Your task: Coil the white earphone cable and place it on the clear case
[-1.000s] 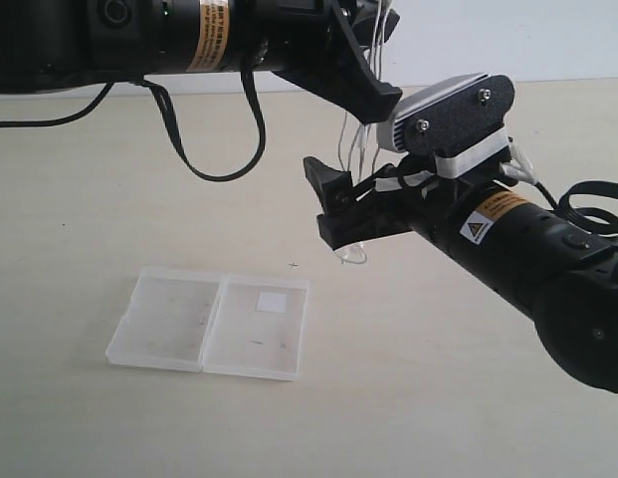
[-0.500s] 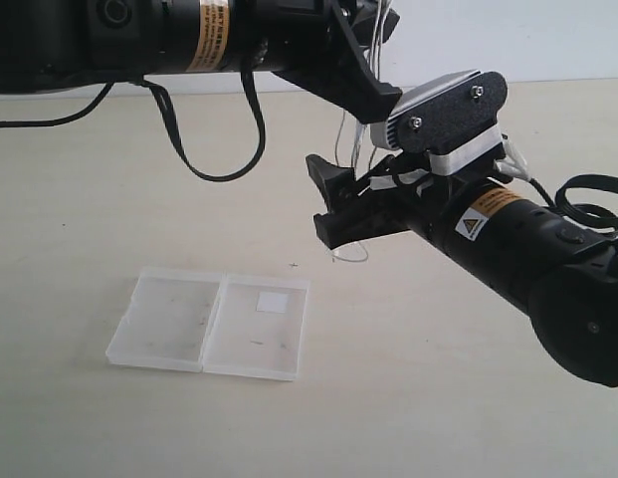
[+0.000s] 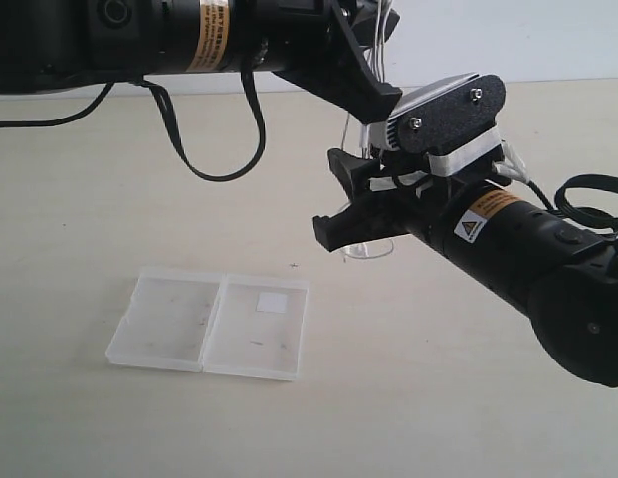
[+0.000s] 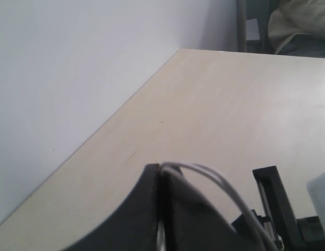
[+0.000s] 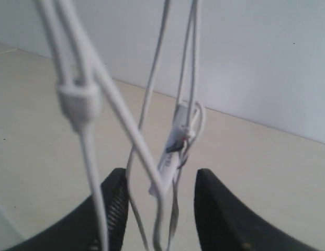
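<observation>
- Exterior view: right gripper [image 3: 333,194] jaws have narrowed from wide to roughly half, bracketing the white earphone cable [image 3: 348,129], which hangs above and to the right of the clear case [image 3: 169,319].
- Left wrist view: left gripper [image 4: 159,171] jaws fully closed, pinching the cable.
- Right wrist view: strands hang loose between the jaws, not yet clamped. Coiling judged unfinished.

I have my left end effector [image 3: 380,98] up top, with the white earphone cable [image 3: 381,25] hanging from it in several strands. My right end effector [image 3: 340,197] sits just below, jaws apart. The clear case [image 3: 209,324] lies opened flat on the desk [image 3: 109,209], well apart from both
</observation>
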